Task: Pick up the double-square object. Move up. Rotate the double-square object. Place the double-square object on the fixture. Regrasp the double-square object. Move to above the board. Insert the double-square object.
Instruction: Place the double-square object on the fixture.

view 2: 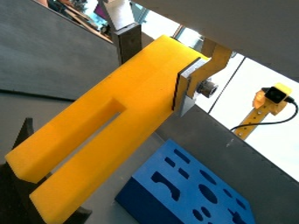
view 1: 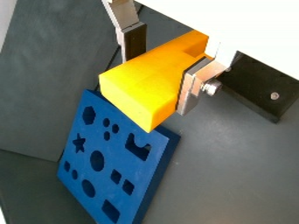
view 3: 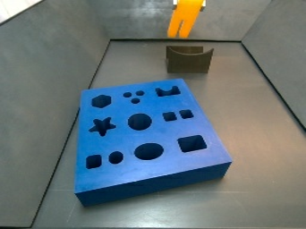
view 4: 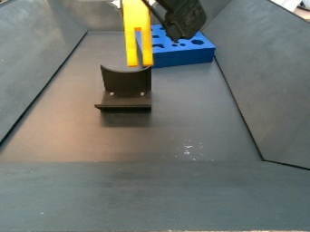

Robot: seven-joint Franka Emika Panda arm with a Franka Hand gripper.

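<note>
- Above the fixture (view 4: 123,87), the double-square object (view 4: 136,34) hangs upright in the air, its 2 prongs pointing down toward the U-shaped notch; a side view shows it clear of the fixture, not yet seated.
- Judging by this pose, the pick-up, the lift and probably the rotation are done; placing on the fixture, the regrasp, the move above the board (view 3: 148,137) and the insertion all appear to be left.
- At the top of the scene, the gripper (view 1: 167,59) holds the block near its solid, unslotted end, leaving the slotted end free.
- Both wrist views show the fingers (view 2: 191,85) pressed flat against opposite sides of the yellow-orange block, so the jaws are clamped on it, set only as far apart as the block's width.
- On the floor, the board lies well apart from the fixture, and none of its shaped holes appears to be filled.
- For the next step, the prongs look roughly lined up over the notch, though exact alignment cannot be judged.
</note>
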